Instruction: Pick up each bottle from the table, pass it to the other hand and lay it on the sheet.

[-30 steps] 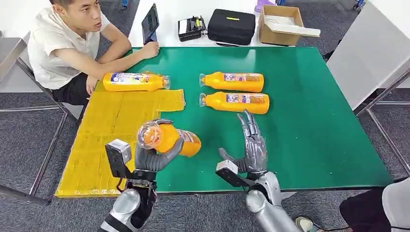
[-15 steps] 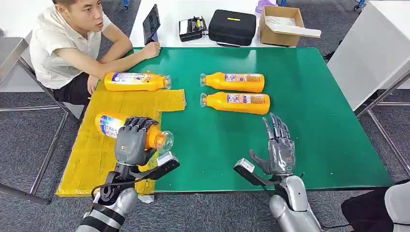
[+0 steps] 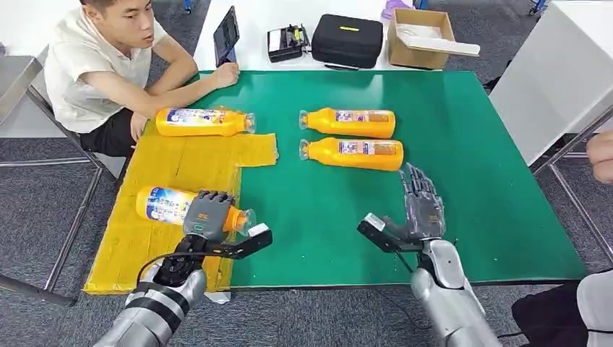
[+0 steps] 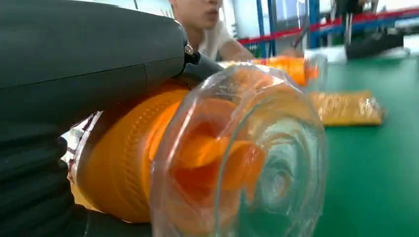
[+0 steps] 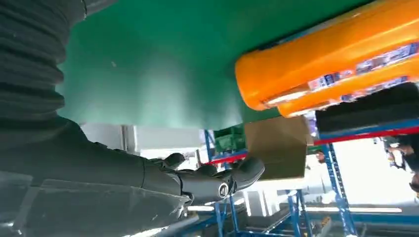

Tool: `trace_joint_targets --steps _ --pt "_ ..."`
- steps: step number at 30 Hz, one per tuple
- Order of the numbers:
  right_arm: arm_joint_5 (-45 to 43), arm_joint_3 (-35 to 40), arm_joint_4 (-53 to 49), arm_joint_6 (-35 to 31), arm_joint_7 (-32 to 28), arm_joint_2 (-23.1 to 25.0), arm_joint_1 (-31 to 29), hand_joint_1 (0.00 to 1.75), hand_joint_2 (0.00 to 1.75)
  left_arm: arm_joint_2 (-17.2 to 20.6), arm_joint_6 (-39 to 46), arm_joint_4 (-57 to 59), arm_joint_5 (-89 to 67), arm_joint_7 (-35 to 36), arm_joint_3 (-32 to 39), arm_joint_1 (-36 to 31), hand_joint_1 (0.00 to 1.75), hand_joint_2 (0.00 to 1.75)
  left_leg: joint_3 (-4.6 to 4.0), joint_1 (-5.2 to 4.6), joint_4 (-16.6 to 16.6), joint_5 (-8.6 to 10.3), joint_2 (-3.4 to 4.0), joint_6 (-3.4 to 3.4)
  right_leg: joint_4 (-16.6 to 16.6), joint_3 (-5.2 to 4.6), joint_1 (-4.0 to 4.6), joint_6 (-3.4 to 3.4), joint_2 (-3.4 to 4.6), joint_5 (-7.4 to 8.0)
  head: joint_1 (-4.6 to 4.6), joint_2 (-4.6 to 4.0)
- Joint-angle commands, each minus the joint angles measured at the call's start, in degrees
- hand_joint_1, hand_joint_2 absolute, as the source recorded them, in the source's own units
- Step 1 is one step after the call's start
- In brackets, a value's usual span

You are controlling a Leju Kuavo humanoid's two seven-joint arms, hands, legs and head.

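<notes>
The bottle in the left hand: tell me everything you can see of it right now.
The bottle is orange plastic, with a white and blue label near its base end. It lies on its side over the yellow sheet, its clear cap toward the green table. The left hand grips it from above near the cap. Whether it rests on the sheet yet I cannot tell.

Glossy orange plastic bottle (image 3: 189, 207) lies on crinkled shiny yellow sheet (image 3: 173, 177); matt green table (image 3: 463, 159).

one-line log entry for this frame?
left hand: grips bottle over yellow sheet | right hand: open, empty | two bottles on green table
</notes>
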Motion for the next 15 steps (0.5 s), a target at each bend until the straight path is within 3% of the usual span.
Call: trace_joint_targets --steps 1,2,8,15 --pt "0.1 2.4 13.0 1.1 -1.1 -0.2 -8.3 0.0 1.75 -3.2 -2.1 14.1 0.2 1.3 -0.2 -7.1 0.26 1.75 0.24 0.04 0.0 -0.09 0.12 0.0 0.0 0.27 0.09 -0.23 0.01 -0.05 0.0 0.0" --pt "-0.1 2.5 12.8 1.1 -1.5 0.0 -8.0 0.0 1.75 -3.7 -2.9 14.6 0.4 1.3 -0.1 -7.2 0.0 1.75 0.23 0.05 0.0 -0.09 0.11 -0.01 0.0 0.26 0.1 -0.23 0.0 -0.06 0.0 0.0" --pt "-4.0 2.5 10.8 1.3 -5.1 1.0 -5.9 0.0 1.75 -4.0 -13.0 17.5 3.3 -2.8 0.0 -8.7 0.0 1.75 0.35 0.04 0.0 -0.13 0.02 -0.02 -0.1 0.4 0.11 -0.26 -0.09 -0.09 0.0 0.0" --pt "-5.2 2.7 12.2 0.7 -6.6 1.3 -6.9 0.0 1.75 -3.5 -14.8 17.6 4.8 -5.8 -0.7 -9.3 0.0 1.75 0.24 0.0 0.0 -0.04 -0.05 0.0 -0.1 0.33 0.04 -0.14 -0.15 0.0 0.0 0.0"
